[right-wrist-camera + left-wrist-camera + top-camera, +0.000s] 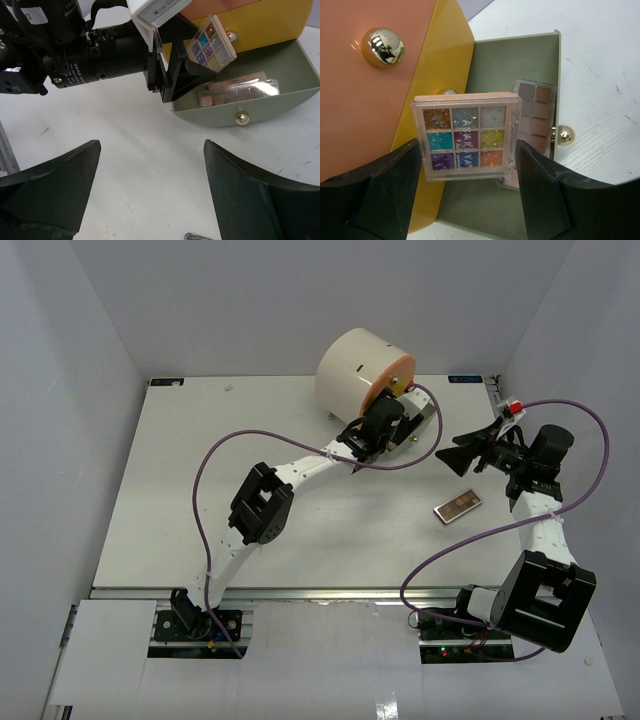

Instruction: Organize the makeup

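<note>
The left jaws are clamping a glitter palette (467, 145) above the open green drawer (520, 55), where the wrist views are showing a nude palette (535, 117) lying, while the top view is revealing what looks like a brown palette (457, 507) on the counter (200, 490) near the wide-open, empty right jaws.

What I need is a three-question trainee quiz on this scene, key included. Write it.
1. True or false: the left tool grips the glitter palette.
2. The right tool is: A) open, holding nothing; B) shut on a lipstick; C) shut on a sponge.
3. Which arm is nearest the loose palette lying on the table?
Key: 1 true; 2 A; 3 right.
</note>
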`<state>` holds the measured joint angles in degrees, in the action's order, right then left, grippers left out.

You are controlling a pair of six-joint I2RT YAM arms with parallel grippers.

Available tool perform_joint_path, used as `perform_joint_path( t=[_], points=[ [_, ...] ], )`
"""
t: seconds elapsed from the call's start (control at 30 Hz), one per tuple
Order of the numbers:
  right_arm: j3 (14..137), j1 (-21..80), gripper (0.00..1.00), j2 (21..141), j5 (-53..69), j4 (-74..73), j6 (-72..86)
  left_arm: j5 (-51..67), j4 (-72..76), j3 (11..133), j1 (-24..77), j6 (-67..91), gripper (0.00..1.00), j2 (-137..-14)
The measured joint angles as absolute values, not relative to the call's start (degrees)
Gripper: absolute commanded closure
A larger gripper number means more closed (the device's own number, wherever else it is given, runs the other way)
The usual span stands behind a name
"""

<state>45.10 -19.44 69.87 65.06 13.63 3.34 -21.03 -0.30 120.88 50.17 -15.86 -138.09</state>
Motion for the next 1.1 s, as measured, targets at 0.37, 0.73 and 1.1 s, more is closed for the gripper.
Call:
perform_joint_path(
  t=[0.37,0.73,1.1],
  points=[
    [45.1,-19.9,0.10,69.9,65.4,13.9,4.1,-21.7,0.0,120.7,50.2,-15.4,0.13,-138.2],
    [44.4,-20.3,0.10,69.8,65.3,14.0,4.1,-20.3,-2.0,118.0,50.2,-12.6,0.02,-136.7],
    [44.7,-20.2,0.10,69.8,63.3,5.3,-3.7,-13.1,-5.8,104.5,50.1,-6.2,0.02,-120.6]
  ],
)
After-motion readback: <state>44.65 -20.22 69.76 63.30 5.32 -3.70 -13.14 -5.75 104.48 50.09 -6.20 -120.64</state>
